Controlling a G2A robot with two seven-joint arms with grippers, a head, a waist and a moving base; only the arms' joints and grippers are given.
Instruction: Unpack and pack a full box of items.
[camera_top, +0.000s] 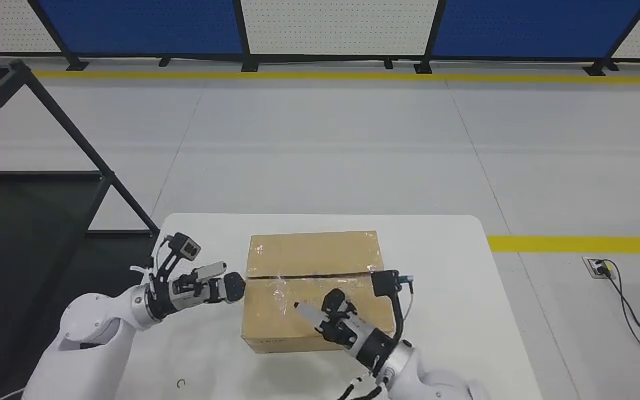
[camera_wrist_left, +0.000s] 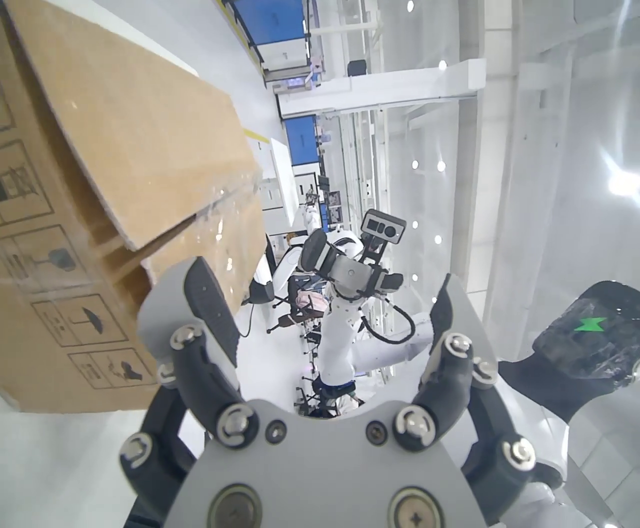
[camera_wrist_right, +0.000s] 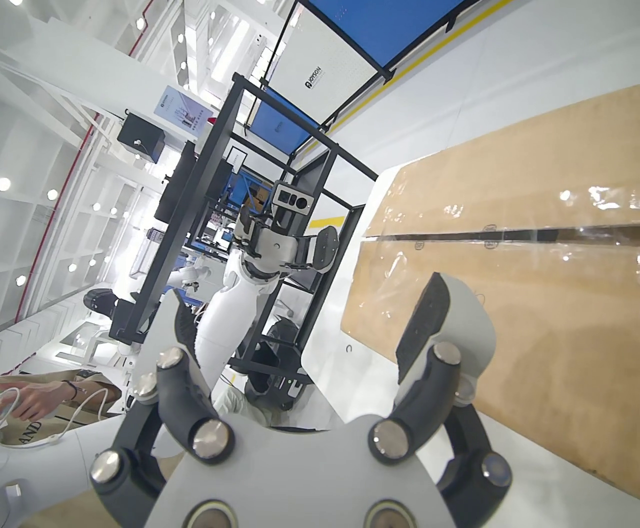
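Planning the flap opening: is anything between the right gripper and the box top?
Nothing visible does. The open right gripper is directly over the near half of the box, though clear tape lies along its seam.

Box (camera_top: 313, 290) sits mid-table (camera_top: 450, 300), toward the near edge. Left gripper (camera_top: 232, 286) is just beside the box's left side, and right gripper (camera_top: 325, 310) hangs over the box top, by its near edge.
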